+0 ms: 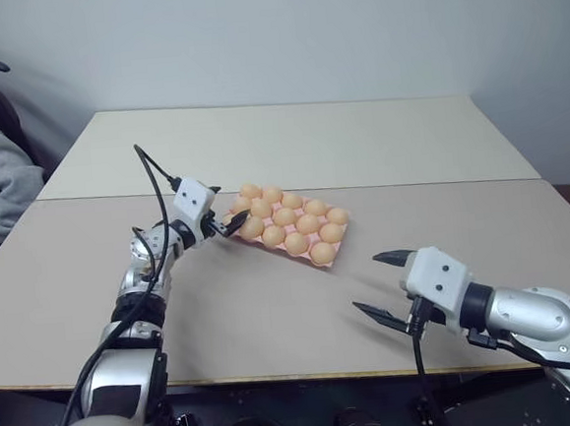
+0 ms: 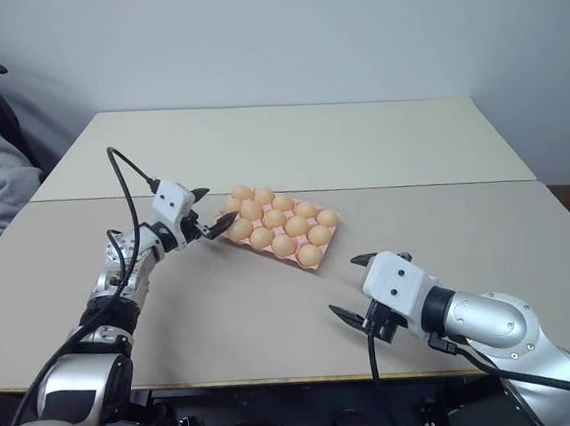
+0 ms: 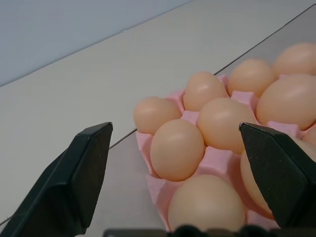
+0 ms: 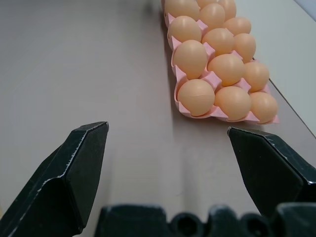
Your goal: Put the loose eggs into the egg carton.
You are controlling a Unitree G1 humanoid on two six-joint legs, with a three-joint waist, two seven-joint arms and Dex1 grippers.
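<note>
Your egg carton (image 1: 289, 240) is lying flat on the bench (image 1: 272, 303), its long axis running diagonally away from your left tool (image 1: 228, 222) toward the right. That tool's fingers are standing wide apart at the carton's near corner, holding nothing. Your right tool (image 1: 381, 284) is hovering well short of the carton, spread wide and empty. Eggs (image 1: 296, 222) are filling every visible cup.
</note>
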